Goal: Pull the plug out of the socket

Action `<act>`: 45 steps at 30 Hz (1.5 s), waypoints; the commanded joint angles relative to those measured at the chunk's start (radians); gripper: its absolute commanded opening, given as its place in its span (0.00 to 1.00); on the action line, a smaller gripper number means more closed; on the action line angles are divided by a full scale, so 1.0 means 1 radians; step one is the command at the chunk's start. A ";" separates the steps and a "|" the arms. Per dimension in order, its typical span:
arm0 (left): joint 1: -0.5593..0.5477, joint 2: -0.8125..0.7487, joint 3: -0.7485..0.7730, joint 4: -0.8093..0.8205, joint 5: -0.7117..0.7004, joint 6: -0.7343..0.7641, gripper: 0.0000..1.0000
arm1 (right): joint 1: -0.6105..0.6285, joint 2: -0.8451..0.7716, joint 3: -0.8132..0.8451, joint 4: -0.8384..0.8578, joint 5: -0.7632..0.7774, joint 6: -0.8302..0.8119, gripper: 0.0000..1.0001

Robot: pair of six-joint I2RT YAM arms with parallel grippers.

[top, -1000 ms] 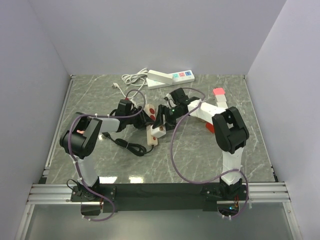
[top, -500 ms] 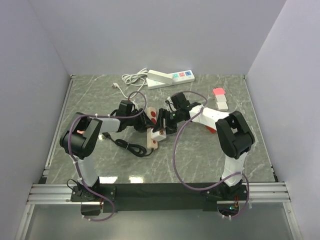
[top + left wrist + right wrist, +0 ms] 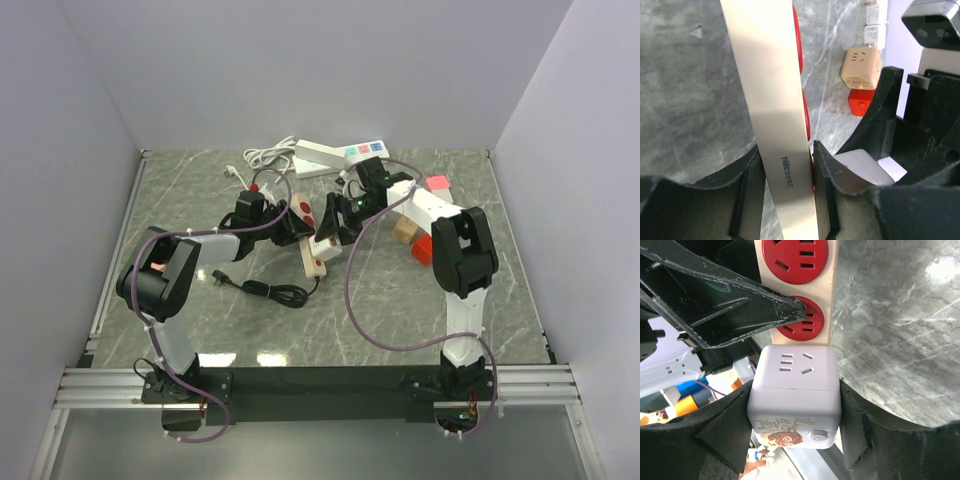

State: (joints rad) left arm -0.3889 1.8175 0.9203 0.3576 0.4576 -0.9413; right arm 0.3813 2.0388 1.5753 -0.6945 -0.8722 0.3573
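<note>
My left gripper (image 3: 290, 226) is shut on the edges of a beige power strip (image 3: 314, 256) with red sockets (image 3: 801, 320); the left wrist view shows the strip's side (image 3: 775, 125) clamped between the fingers. My right gripper (image 3: 330, 226) is shut on a white cube adapter (image 3: 795, 390) that sits against the strip's face below the second red socket. The small black plug (image 3: 215, 276) lies loose on the table at the left, at the end of a thin black cord (image 3: 282, 293) that runs to the strip's near end. Neither gripper touches it.
A white power strip (image 3: 340, 155) with coloured switches and a coiled white cord (image 3: 264, 157) lie at the back. A beige cube (image 3: 404, 230), a red cube (image 3: 422, 250) and a pink block (image 3: 437, 184) lie to the right, under the right arm.
Both grippers have moved the beige strip and cube away from the near edge and slightly right. The black cord and plug were dragged along.
</note>
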 commanded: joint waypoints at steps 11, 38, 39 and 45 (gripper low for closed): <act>0.048 0.025 -0.011 -0.221 -0.017 0.182 0.01 | 0.146 -0.439 -0.544 0.483 0.245 0.391 0.00; 0.070 -0.069 -0.005 -0.285 -0.008 0.217 0.01 | -0.324 -0.183 0.040 0.101 0.596 0.262 0.00; 0.079 -0.067 0.009 -0.292 -0.007 0.222 0.01 | -0.347 -0.163 0.051 0.101 0.610 0.272 0.00; 0.137 -0.043 0.049 -0.298 0.000 0.188 0.01 | -0.404 -0.043 0.152 0.041 0.677 0.282 0.00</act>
State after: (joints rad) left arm -0.2874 1.7847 0.9138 0.0456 0.4706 -0.7704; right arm -0.0143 1.9457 1.6600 -0.6495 -0.2565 0.6136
